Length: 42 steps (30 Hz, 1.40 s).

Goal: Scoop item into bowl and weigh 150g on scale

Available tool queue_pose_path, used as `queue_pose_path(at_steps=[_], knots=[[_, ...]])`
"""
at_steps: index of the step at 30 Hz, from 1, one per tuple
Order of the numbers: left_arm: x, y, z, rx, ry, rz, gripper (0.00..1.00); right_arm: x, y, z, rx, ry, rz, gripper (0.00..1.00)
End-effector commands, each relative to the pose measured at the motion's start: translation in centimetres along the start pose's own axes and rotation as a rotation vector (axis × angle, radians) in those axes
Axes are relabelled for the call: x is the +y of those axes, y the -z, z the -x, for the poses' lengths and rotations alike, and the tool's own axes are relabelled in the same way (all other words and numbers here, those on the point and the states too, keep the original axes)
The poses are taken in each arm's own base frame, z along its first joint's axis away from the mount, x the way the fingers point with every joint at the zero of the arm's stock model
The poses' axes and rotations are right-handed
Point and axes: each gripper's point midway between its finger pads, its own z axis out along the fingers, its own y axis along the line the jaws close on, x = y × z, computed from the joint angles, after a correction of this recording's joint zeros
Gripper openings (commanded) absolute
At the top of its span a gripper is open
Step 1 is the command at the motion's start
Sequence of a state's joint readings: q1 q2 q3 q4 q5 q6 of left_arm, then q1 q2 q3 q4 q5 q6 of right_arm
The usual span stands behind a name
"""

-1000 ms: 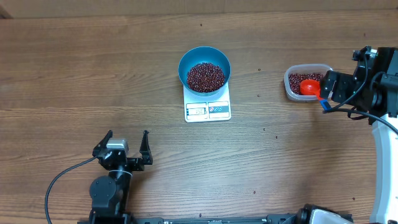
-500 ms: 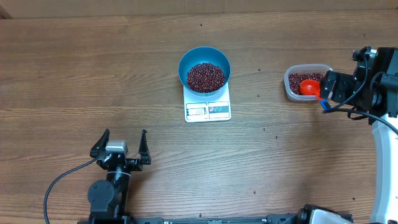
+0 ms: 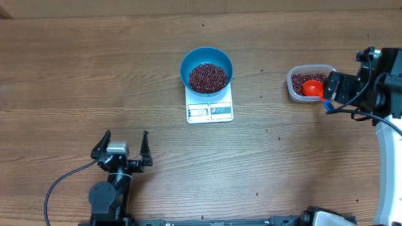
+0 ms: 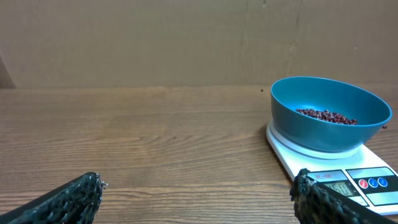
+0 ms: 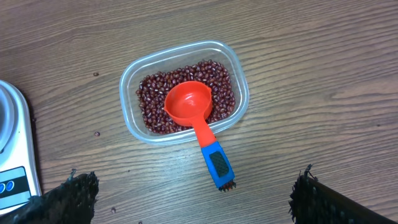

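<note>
The blue bowl (image 3: 206, 69) stands on the white scale (image 3: 210, 108) at mid-table and holds a pile of dark red beans (image 3: 208, 76). The left wrist view shows the same bowl (image 4: 323, 127) and scale (image 4: 348, 177) ahead to the right. More beans (image 5: 152, 99) fill a clear tub (image 5: 134, 127), with a red scoop (image 5: 188, 102) resting in it and its blue handle (image 5: 217, 165) sticking out over the rim. My right gripper (image 5: 194, 186) hangs open just behind the handle, touching nothing. My left gripper (image 3: 124, 145) is open and empty near the front left.
The clear tub (image 3: 309, 83) sits at the right side, close to my right arm. A stray bean (image 5: 96, 134) lies on the wood between tub and scale. A black cable (image 3: 63, 182) trails from the left arm at the front edge.
My left gripper shifted slightly at the front left a second ago and has been still since. The right arm, scoop and bowl have not moved.
</note>
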State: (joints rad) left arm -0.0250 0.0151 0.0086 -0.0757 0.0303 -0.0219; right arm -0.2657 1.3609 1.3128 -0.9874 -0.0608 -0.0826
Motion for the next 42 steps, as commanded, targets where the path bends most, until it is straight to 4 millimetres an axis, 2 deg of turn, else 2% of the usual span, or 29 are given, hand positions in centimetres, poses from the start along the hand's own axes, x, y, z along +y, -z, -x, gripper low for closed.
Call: queue_pose_path(at_steps=[1,16,20,23,24,26,31,35,42], knots=[[-0.1,0.0,0.0,-0.005,-0.019,-0.008,1.0,0.0,1.1,1.2,-0.045,0.009,-0.004,1.0],[-0.1,0.0,0.0,-0.005,-0.019,-0.008,1.0,0.0,0.9,1.1,-0.039,0.009,-0.005,1.0],[-0.1,0.0,0.0,-0.005,-0.019,-0.008,1.0,0.1,1.6,1.5,-0.069,0.011,-0.004,1.0],[-0.1,0.0,0.0,-0.005,-0.019,-0.008,0.99,1.2,2.7,1.9,-0.109,0.019,0.042,1.0],[-0.1,0.0,0.0,-0.005,-0.019,-0.008,1.0,1.5,3.0,2.3,-0.136,0.025,0.053,1.0],[-0.1,0.0,0.0,-0.005,-0.019,-0.008,1.0,2.8,3.9,4.5,-0.288,0.056,0.111,1.0],[-0.1,0.0,0.0,-0.005,-0.019,-0.009,0.99,4.7,4.5,6.1,-0.496,0.108,0.185,1.0],[-0.1,0.0,0.0,-0.005,-0.019,-0.008,1.0,5.8,4.4,6.0,-0.632,0.146,0.22,1.0],[-0.1,0.0,0.0,-0.005,-0.019,-0.008,1.0,6.2,3.6,4.1,-0.82,0.184,0.235,1.0]])
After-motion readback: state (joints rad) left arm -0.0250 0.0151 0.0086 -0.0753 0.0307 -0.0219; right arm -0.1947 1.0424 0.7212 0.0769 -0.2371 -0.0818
